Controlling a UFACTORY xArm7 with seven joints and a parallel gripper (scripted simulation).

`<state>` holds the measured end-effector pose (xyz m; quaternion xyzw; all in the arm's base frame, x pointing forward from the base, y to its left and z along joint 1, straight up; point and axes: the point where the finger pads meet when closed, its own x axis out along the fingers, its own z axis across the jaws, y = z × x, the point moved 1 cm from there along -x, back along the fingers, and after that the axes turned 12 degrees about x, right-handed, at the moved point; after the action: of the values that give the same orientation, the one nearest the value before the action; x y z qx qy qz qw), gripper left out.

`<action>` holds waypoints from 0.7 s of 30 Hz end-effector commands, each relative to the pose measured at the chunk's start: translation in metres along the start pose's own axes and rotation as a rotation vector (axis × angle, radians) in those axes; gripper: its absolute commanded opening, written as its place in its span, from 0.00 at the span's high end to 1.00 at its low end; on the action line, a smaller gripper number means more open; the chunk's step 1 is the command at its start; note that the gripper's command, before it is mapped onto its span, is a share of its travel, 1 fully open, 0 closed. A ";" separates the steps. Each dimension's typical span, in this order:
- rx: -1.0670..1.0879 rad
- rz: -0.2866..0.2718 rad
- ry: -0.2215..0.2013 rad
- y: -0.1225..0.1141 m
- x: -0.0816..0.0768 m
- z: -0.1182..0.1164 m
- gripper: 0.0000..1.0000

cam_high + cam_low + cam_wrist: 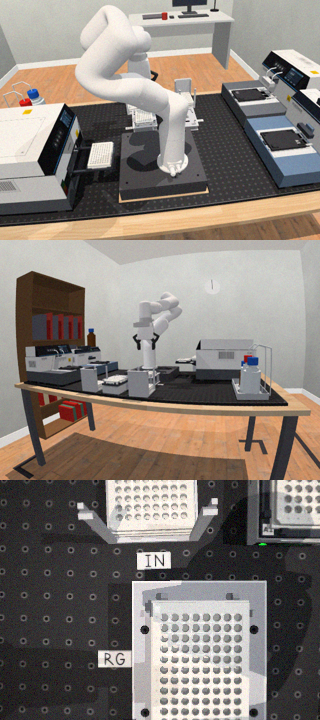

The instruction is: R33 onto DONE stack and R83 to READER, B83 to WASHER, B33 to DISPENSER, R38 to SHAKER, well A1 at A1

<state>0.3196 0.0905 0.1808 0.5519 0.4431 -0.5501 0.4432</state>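
My gripper [146, 342] is open and empty, high above the deck, over the regrip nest RG [200, 650]. A white well plate [202, 665] lies on RG; it also shows in the top view [144, 118]. Just beyond it stands the IN rack [151, 505] with a white plate on top of its stack. Another white plate [100, 155] lies on the reader's tray at the left. Two black plates sit on the right-hand instruments, one at the back [248, 94] and one at the front [283, 139]. The plate labels are too small to read. My fingers are out of the wrist view.
A dark-rimmed station with a white plate [292, 505] and a green light stands right of IN. A white rack [183, 86] and a nest [192, 120] stand behind the arm's base. Bottles in a holder [249, 376] stand beside the reader.
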 end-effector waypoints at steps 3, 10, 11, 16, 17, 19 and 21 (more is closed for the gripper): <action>0.000 0.003 0.001 0.001 -0.001 0.000 0.00; 0.000 0.003 0.001 0.001 0.006 0.000 0.00; 0.000 0.003 0.001 0.001 0.007 0.000 0.00; 0.000 0.003 0.001 0.001 0.011 0.000 0.00; 0.000 0.003 0.001 0.001 0.012 0.000 0.00; 0.000 0.003 0.001 0.001 0.015 0.000 0.00; 0.000 0.003 0.001 0.001 0.018 0.000 0.00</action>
<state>0.3196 0.0905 0.1664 0.5520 0.4428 -0.5502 0.4432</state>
